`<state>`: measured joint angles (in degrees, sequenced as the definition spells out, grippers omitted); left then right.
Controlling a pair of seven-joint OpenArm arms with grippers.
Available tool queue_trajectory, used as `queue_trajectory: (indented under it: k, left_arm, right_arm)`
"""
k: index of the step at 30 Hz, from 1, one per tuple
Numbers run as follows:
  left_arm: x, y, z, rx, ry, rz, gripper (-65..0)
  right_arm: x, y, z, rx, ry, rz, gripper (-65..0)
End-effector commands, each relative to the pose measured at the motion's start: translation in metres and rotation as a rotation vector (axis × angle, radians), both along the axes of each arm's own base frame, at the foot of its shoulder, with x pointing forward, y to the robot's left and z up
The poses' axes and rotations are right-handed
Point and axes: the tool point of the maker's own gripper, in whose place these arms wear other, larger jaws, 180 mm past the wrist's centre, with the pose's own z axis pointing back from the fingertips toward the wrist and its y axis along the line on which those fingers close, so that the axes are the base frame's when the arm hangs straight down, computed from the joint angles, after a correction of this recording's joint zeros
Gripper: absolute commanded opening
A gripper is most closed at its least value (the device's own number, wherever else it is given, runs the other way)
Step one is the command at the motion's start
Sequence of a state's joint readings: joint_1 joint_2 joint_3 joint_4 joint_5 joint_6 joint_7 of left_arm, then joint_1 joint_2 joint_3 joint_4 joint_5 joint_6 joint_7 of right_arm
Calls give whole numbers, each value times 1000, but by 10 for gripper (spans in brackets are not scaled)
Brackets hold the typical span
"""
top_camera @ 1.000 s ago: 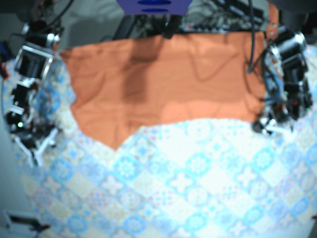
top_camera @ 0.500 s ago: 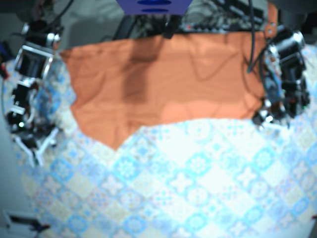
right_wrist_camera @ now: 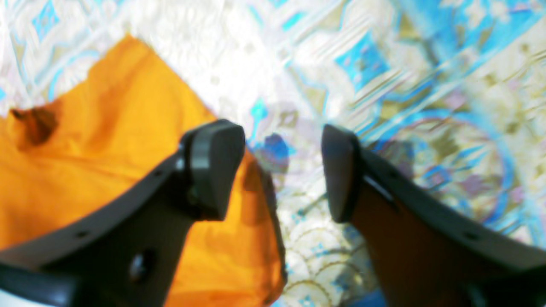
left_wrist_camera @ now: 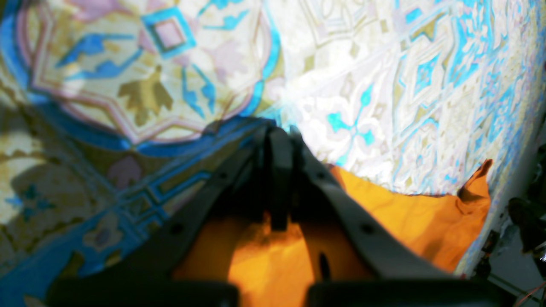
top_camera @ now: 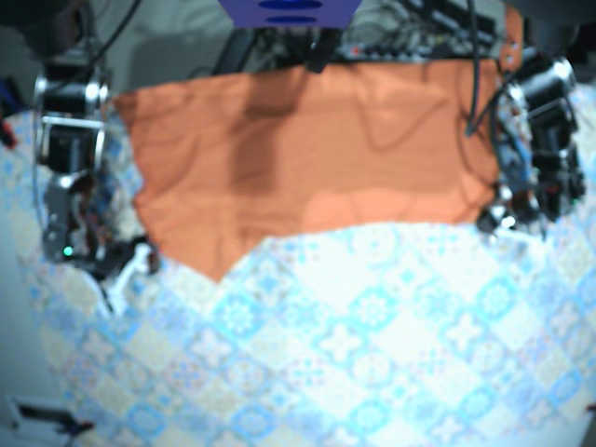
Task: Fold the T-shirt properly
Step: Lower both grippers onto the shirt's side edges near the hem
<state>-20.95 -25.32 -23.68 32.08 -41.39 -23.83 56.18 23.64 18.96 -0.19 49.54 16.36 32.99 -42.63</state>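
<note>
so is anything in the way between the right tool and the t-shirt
Nothing visible stands in the way. The right tool is open right at the edge of the T-shirt, one side over the orange fabric and the other over the bare patterned tablecloth. No other object lies between them.

Bright glare on cloth, soft blur throughout, dark shadows

No text or label can be read (all blurred).
</note>
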Motion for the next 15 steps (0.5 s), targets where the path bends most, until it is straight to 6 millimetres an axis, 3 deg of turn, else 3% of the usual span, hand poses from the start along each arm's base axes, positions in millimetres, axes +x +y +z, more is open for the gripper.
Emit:
queue_trajectory:
  k: [1,5,15]
  left_arm:
    - [4,17,11,36,-9,8,-650]
    - [4,18,11,37,-9,9,-650]
    - [4,17,11,36,-9,8,-650]
  right_arm:
    - [21,-1,24,13,-78,3,-284]
    - [15,1,14,21,-48,6,-232]
    - [6,27,-7,48,-6,46,-233]
